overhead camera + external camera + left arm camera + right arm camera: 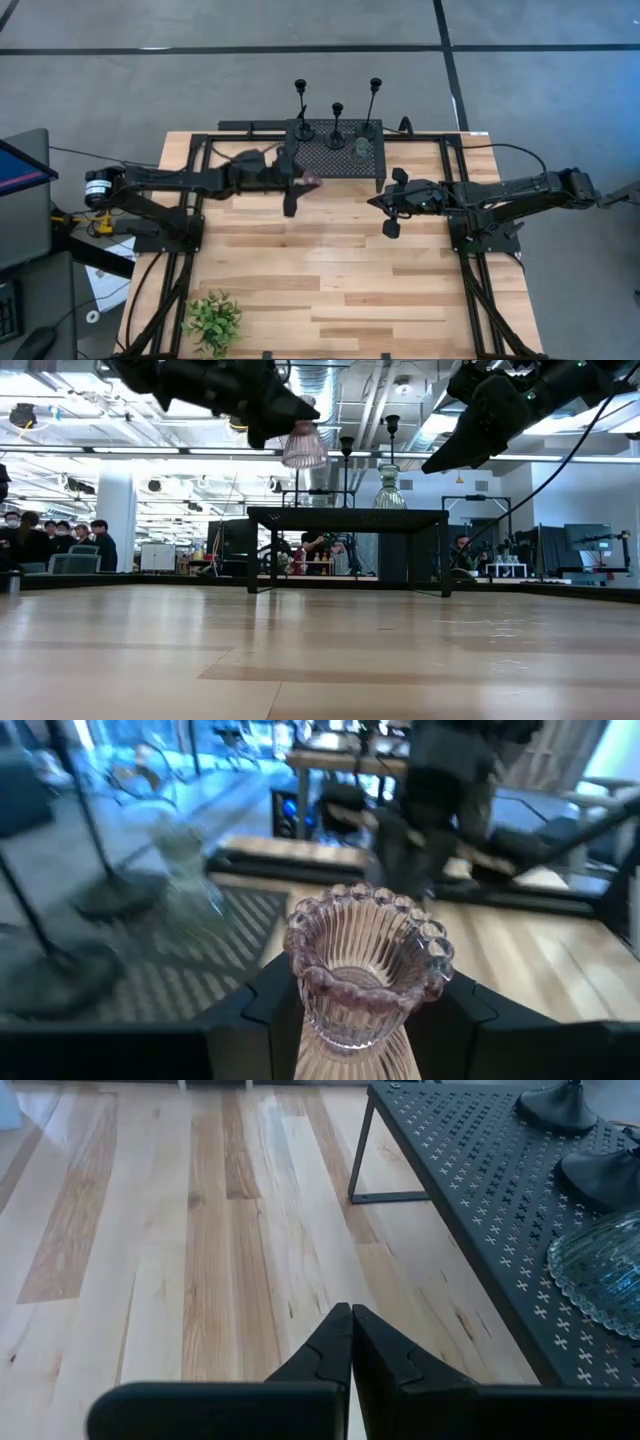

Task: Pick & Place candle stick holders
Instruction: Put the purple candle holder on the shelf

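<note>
- Candle stick holders: three slim black candlesticks (338, 112) stand in a row along the far side of the perforated black shelf (318, 155), upright on their round bases.
- A ribbed pink glass holder (362, 970) is pinched between the fingers of the left gripper (303, 181), cup upward, at the shelf's near-left corner. In the low view it hangs higher than the shelf top, likely so its base clears the edge.
- A second, clear glass holder (360, 150) sits on the shelf, nearer the front than the black three.
- By my reading the step in hand is carrying the pink piece over the shelf to set it down beside the others; keeping it level matters, since the grip is high on the glass.
- The right gripper (386, 201) waits above the table (350, 280) just off the shelf's near-right corner, fingers pressed together and holding nothing.
- A leafy plant (212, 320) stands well away from the shelf, at the table's near edge.
</note>
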Robot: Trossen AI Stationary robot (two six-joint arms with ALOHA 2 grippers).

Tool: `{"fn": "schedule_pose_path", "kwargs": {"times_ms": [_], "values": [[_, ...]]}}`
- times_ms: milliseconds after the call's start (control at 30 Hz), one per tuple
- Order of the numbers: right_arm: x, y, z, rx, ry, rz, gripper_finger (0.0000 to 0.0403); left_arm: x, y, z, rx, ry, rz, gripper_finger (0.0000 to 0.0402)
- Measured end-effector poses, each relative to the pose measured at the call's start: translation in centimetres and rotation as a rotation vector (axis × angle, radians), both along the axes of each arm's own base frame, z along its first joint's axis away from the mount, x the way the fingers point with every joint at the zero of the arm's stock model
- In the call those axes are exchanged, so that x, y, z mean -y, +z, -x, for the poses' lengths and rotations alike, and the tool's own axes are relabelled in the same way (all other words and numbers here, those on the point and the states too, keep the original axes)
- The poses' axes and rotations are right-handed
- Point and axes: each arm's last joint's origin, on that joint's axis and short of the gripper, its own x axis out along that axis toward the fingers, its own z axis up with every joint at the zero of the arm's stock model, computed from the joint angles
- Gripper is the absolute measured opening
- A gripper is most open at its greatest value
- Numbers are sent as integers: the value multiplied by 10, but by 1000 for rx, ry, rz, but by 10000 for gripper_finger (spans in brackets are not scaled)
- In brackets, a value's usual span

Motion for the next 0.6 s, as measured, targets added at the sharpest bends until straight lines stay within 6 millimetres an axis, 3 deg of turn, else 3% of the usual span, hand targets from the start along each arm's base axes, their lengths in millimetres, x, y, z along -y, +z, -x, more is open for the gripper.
{"fn": "schedule_pose_path", "kwargs": {"times_ms": [233, 600], "values": [[0, 0, 0, 0, 0, 0, 1, -30, 22, 3, 20, 115, -18, 141], [0, 0, 0, 5, -1, 0, 1, -71, 1, -6, -25, 250, 54, 141]]}}
